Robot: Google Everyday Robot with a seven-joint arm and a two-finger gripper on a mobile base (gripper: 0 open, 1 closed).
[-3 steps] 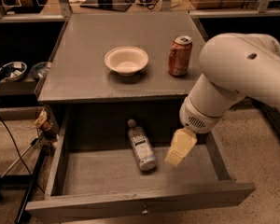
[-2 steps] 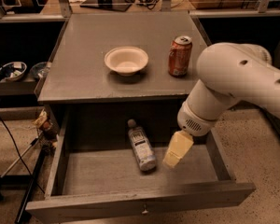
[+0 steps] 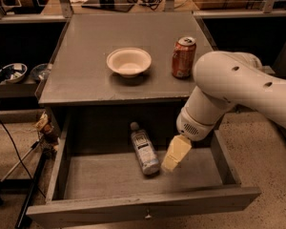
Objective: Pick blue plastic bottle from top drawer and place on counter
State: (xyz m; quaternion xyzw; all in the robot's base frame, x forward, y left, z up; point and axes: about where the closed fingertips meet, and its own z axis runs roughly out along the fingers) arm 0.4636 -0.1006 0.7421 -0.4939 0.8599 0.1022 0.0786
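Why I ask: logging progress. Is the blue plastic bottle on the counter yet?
No, the blue plastic bottle lies in the top drawer with the gripper beside it.

Dim, warm overhead light; the tool (image 3: 175, 157) hangs inside the shadowed top drawer (image 3: 100, 176).

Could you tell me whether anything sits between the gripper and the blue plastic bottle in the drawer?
Nothing visible does. The gripper hangs inside the top drawer, close beside the blue plastic bottle lying on its floor.

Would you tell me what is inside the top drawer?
The blue plastic bottle lies on the drawer floor, the pincer beside it; the arm hides the right rear corner.
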